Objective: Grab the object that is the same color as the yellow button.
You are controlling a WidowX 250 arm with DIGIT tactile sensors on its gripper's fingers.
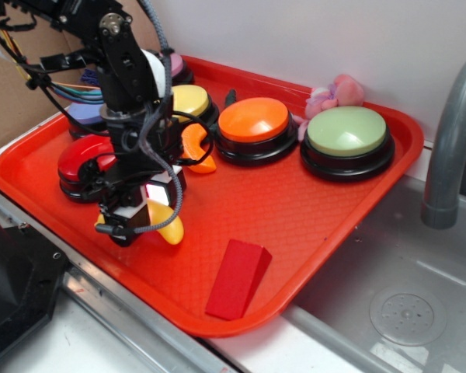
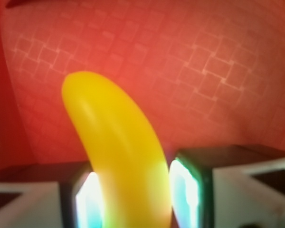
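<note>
The yellow toy banana (image 2: 118, 161) is clamped between the two fingers of the claw (image 1: 144, 221), low over the left part of the red tray (image 1: 311, 210). A red button (image 1: 84, 159) sits just behind the claw, an orange slice toy (image 1: 196, 148) near it. The yellow button (image 1: 190, 101) is partly hidden by the arm. A red wedge block (image 1: 237, 278) lies apart towards the tray's front edge.

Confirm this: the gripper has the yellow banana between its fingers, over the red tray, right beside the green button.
Not quite. The gripper does have the banana between its fingers over the tray, but the exterior view shows it beside the red button; the green button sits far across the tray.
</note>
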